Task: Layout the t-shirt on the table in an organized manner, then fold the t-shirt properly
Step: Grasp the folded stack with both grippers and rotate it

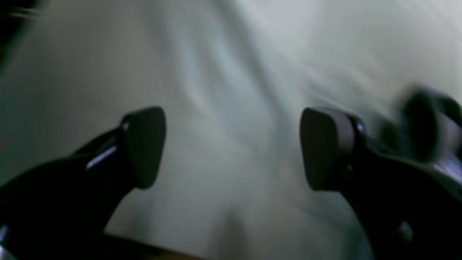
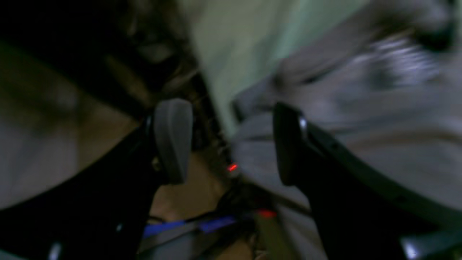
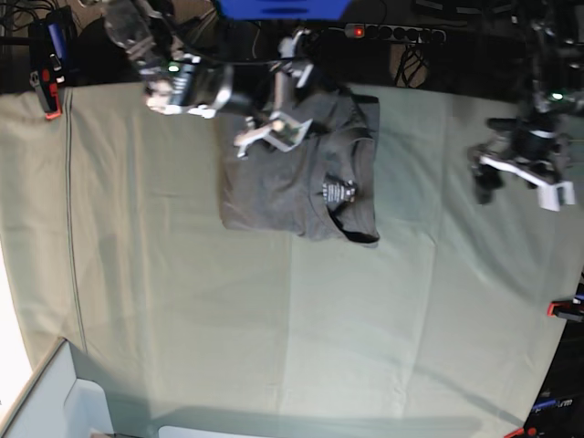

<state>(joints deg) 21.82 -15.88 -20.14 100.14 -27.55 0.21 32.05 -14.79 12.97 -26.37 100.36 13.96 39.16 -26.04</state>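
Note:
The grey t-shirt (image 3: 292,173) lies folded into a compact rectangle at the far middle of the table (image 3: 274,319), with a small white label (image 3: 338,192) showing near its right side. My right gripper (image 3: 269,137) hovers part open over the shirt's far part. In the right wrist view this gripper (image 2: 231,142) holds nothing, with blurred grey t-shirt (image 2: 379,126) cloth to its right. My left gripper (image 3: 517,182) stands open over bare cloth well to the right of the shirt. In the left wrist view this gripper (image 1: 232,148) is empty above the creased table (image 1: 231,72).
Red clamps sit at the far left corner (image 3: 50,96) and the right edge (image 3: 566,308). A white box (image 3: 55,401) stands at the near left corner. Cables and a power strip (image 3: 392,32) lie behind the far edge.

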